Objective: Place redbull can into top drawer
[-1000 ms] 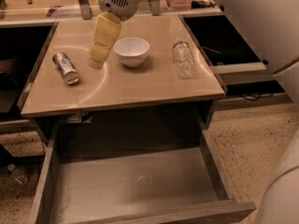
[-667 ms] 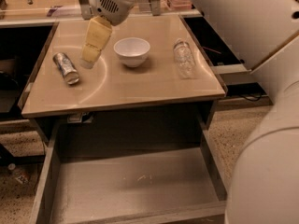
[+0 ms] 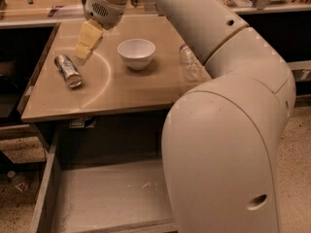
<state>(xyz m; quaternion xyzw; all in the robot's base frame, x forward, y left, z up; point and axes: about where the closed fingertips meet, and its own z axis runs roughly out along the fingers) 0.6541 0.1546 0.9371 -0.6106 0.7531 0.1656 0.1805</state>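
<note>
The redbull can (image 3: 67,70), slim and silver, lies on its side on the left part of the tan tabletop (image 3: 131,89). My gripper (image 3: 82,53) with pale yellow fingers (image 3: 87,39) hangs just above and to the right of the can, a little apart from it. It holds nothing. The top drawer (image 3: 104,198) stands pulled out below the table's front edge, its pale grey bottom bare. My large white arm covers the drawer's right part.
A white bowl (image 3: 136,53) sits mid-table. A clear plastic bottle (image 3: 190,64) lies to its right, partly behind my arm. Dark shelving stands on the left. Speckled floor lies around the table.
My gripper has moved left and down, from beside the bowl toward the can. My arm has swung in and now fills the right side of the view.
</note>
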